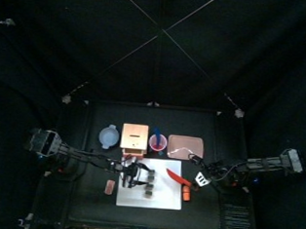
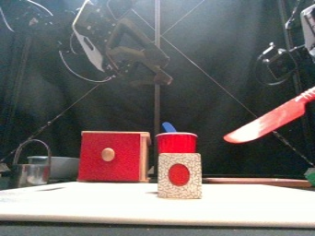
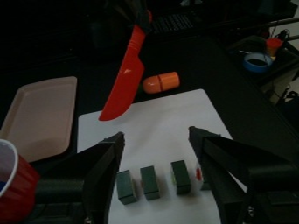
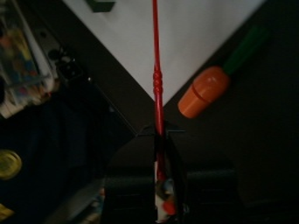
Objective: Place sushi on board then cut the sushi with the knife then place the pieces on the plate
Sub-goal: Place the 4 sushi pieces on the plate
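Note:
Several dark green sushi pieces (image 3: 149, 182) stand in a row on the white board (image 3: 163, 127), apart from one another; one shows its red centre (image 2: 180, 175). My left gripper (image 3: 156, 136) hovers open above them (image 1: 133, 170), holding nothing. My right gripper (image 4: 162, 142) is shut on the red knife's handle (image 1: 199, 176). The red knife (image 3: 122, 79) hangs in the air over the board's right part, blade tilted down toward the sushi (image 2: 271, 120). The pink tray (image 1: 185, 146) lies behind the board, with nothing on it.
A toy carrot (image 3: 162, 82) lies at the board's right edge (image 4: 205, 92). Behind the board stand the red cup (image 2: 176, 143) with a blue knife (image 2: 168, 127), the wooden box (image 2: 113, 155) and the blue-grey bowl (image 1: 109, 135). A metal cutter (image 2: 31, 171) sits at the left.

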Tool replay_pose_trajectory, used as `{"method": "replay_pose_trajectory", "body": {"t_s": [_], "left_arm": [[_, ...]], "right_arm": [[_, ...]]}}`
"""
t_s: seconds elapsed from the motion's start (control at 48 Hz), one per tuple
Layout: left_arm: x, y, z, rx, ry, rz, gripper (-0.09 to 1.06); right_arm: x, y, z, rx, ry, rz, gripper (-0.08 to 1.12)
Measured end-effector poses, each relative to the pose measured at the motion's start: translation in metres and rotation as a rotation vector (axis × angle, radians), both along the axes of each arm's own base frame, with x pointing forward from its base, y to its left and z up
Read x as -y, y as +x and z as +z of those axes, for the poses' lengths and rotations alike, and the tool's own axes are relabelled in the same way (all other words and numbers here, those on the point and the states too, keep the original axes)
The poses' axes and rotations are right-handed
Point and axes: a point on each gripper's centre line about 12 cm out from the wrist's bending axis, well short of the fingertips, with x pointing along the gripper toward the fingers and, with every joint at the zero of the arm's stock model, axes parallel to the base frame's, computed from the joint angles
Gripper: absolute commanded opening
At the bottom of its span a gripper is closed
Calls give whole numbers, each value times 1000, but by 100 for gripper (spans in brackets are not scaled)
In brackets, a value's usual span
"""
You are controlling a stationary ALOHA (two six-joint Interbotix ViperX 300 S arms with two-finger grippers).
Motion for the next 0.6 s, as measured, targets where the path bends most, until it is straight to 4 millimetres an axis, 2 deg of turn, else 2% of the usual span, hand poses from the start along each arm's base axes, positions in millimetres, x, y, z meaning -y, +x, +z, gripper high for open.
{"method": "replay_pose_trajectory", "body": {"t_s": [0.104,0.208,0.333,0.604], "left_arm": [[-3,-4,-4,6,0,5,93],[-5,-10,-13,-15,0,11,93],[-6,-18,-22,-26,-1,13,93],[-8,-25,-29,-40,-2,16,93]], "right_arm": [[-4,4,-7,-55,46,-68,45],[-5,13,-16,-76,56,-118,55],[-7,29,-17,-45,74,-161,66],[-24,50,-33,-57,86,-156,69]]}}
